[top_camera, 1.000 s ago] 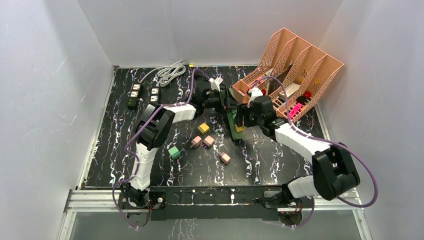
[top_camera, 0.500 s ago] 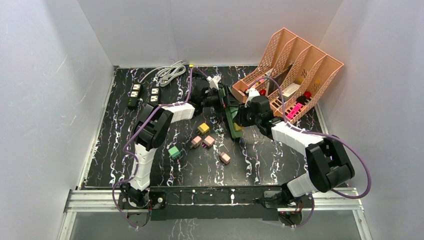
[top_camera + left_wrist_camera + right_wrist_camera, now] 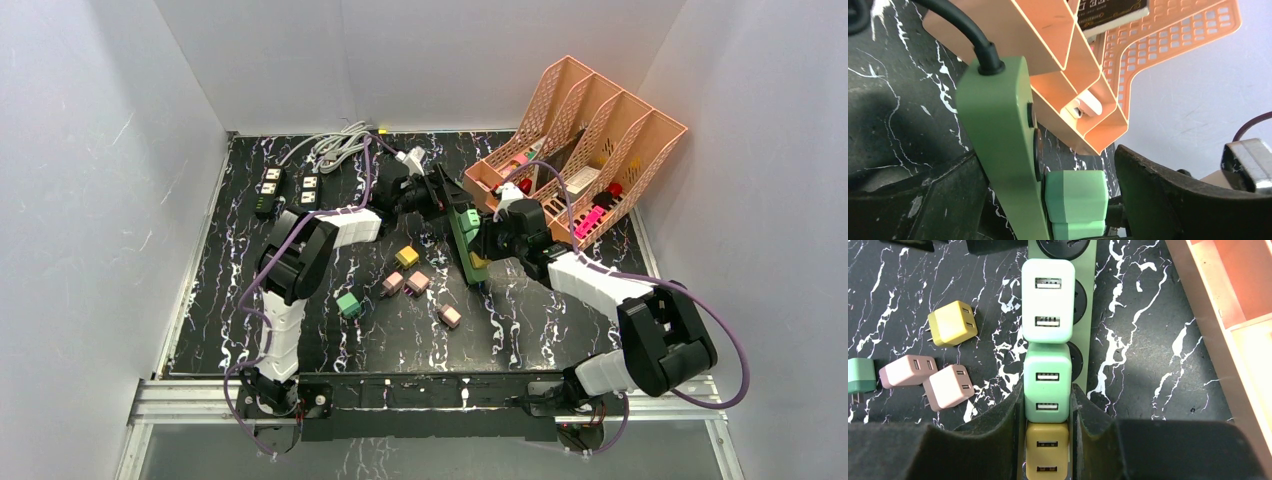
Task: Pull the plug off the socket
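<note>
Where the black marbled counter (image 3: pixel 230 290) reached toward 2 o'clock in the overhead view, the orange file rack (image 3: pixel 600 120) stood against the back corner. Just at 9 o'clock of the rack lay the green power strip (image 3: pixel 998 135), running roughly from 12 to 6 near the counter's middle, a black cord entering its far end. The left claw (image 3: pixel 1040 175) straddled that far end, one finger against the strip's back and the other close beside a plug; whether it actually pinched, I could not tell. The right claw (image 3: pixel 1048 390) sat at the strip's near end, clenched on the green plug (image 3: pixel 1047 370), its dark pads pressed to both sides. That plug was seated in the strip, touching the pale green plug (image 3: pixel 1048 300) at 12 o'clock and the yellow plug (image 3: pixel 1047 452) at 6 o'clock, which also lay between the fingers. Loose on the counter at 9 o'clock of the strip were a yellow charger (image 3: pixel 953 322) and two pink chargers (image 3: pixel 908 371).
</note>
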`<control>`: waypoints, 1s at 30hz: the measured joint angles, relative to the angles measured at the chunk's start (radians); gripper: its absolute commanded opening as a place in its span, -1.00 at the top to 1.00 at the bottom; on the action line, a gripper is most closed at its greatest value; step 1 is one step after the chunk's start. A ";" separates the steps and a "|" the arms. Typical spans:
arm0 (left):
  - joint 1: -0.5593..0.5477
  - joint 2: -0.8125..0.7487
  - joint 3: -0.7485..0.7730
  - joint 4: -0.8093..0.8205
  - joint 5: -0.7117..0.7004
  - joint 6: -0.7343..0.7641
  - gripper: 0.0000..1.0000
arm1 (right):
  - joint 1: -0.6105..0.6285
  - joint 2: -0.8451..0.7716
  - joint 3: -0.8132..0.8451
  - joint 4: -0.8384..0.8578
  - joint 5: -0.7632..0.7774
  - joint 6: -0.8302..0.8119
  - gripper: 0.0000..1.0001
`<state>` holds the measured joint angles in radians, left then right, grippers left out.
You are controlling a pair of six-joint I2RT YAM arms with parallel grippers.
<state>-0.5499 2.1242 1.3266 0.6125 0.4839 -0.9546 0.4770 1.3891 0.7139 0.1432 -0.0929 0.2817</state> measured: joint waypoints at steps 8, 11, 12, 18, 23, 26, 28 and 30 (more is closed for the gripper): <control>0.013 -0.010 -0.003 0.014 -0.012 -0.019 -0.40 | -0.005 -0.022 -0.011 0.006 -0.020 -0.002 1.00; 0.013 -0.010 -0.003 0.016 -0.011 -0.022 -0.41 | -0.006 -0.028 -0.011 0.005 -0.023 -0.004 1.00; 0.013 -0.010 -0.003 0.016 -0.009 -0.022 -0.41 | -0.006 -0.030 -0.011 0.005 -0.023 -0.005 1.00; 0.006 -0.009 -0.003 0.014 -0.008 -0.017 0.14 | -0.006 -0.037 -0.011 -0.007 -0.025 -0.005 1.00; 0.008 -0.002 -0.003 0.013 -0.013 -0.023 0.97 | -0.010 -0.063 -0.011 -0.029 -0.032 -0.004 1.00; 0.006 0.000 0.002 0.018 -0.002 -0.028 1.00 | -0.012 -0.073 -0.011 -0.036 -0.034 -0.005 1.00; 0.006 0.003 0.003 0.024 0.002 -0.033 1.00 | -0.012 -0.076 -0.011 -0.038 -0.034 -0.005 1.00; 0.006 0.008 0.003 0.029 0.005 -0.035 1.00 | -0.013 -0.076 -0.011 -0.042 -0.033 -0.005 1.00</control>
<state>-0.5434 2.1319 1.3293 0.6415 0.4889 -0.9897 0.4644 1.3136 0.7029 0.1017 -0.1261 0.2771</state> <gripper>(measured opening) 0.327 0.364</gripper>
